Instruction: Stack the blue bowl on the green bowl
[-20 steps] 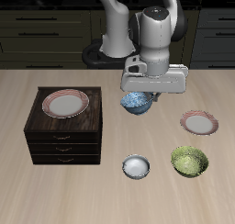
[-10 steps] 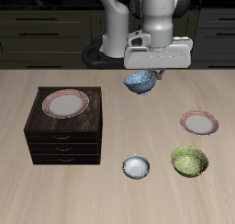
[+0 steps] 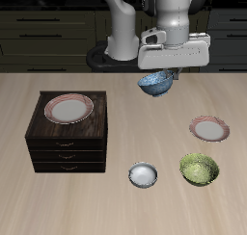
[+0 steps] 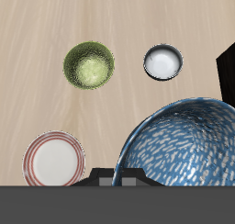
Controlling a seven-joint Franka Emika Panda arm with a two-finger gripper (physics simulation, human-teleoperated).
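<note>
Above the table, near the top middle of the front view, my gripper (image 3: pixel 164 75) held the blue bowl (image 3: pixel 155 82) by its rim, lifted clear of the wood. It hung a little tilted there, mouth upward and turned somewhat toward the camera. Being round, it had no long axis to speak of. My fingers were closed on its edge, with their tips showing on either side of it. From my wrist camera the blue bowl (image 4: pixel 184 145) filled much of the frame, its speckled inside facing me, and it was cut off by the frame edge.

Down in the lower right of the front view the green bowl (image 3: pixel 199 169) sat upright on the table, empty, with a small white bowl (image 3: pixel 143 174) beside it and a pink-rimmed plate (image 3: pixel 209 129) farther back. A dark cabinet (image 3: pixel 68 143) stood at the left with another plate (image 3: pixel 68 108) on top.
</note>
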